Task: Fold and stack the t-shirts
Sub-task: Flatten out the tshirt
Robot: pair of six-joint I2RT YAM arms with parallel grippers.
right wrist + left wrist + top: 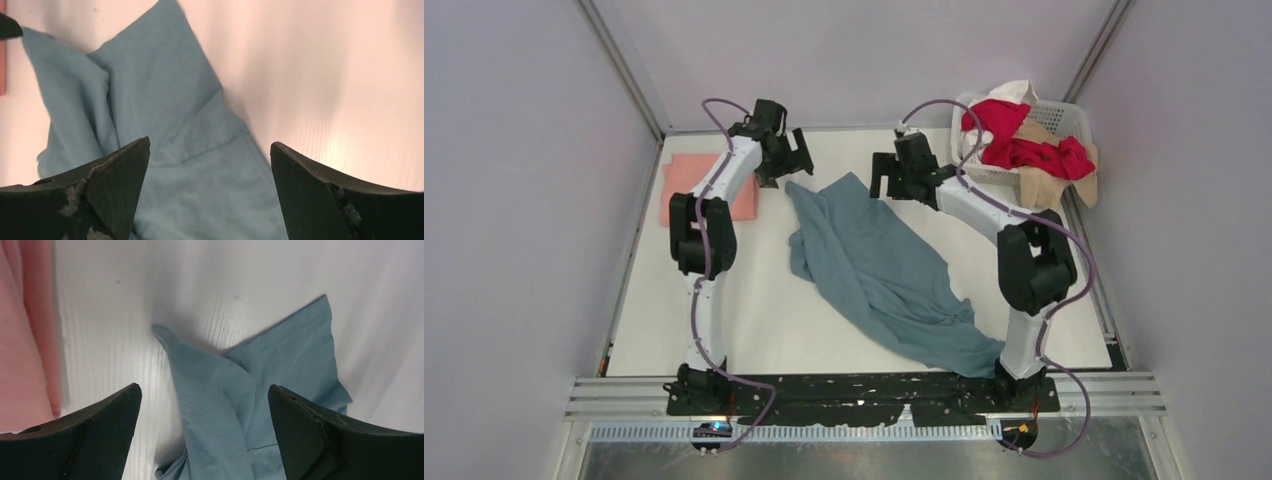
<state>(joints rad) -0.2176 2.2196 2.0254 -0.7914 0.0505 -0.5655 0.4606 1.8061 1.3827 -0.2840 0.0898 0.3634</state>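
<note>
Top external: soft, rumpled blue-grey t-shirt (876, 262), diagonal

Blue-grey t-shirt (874, 260) — matt cloth (creased), table (724, 320) smooth

Overhead camera looks down from behind me. My wrist cameras face downward, close; both share the crumpled blue-grey cloth t-shirt (210, 390).

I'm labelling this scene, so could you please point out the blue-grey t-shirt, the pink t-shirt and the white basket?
blue-grey t-shirt (874, 265), top external view, middle of the cloth.
pink t-shirt (686, 185), top external view, its left half.
white basket (1060, 112), top external view, far right rim.
</note>
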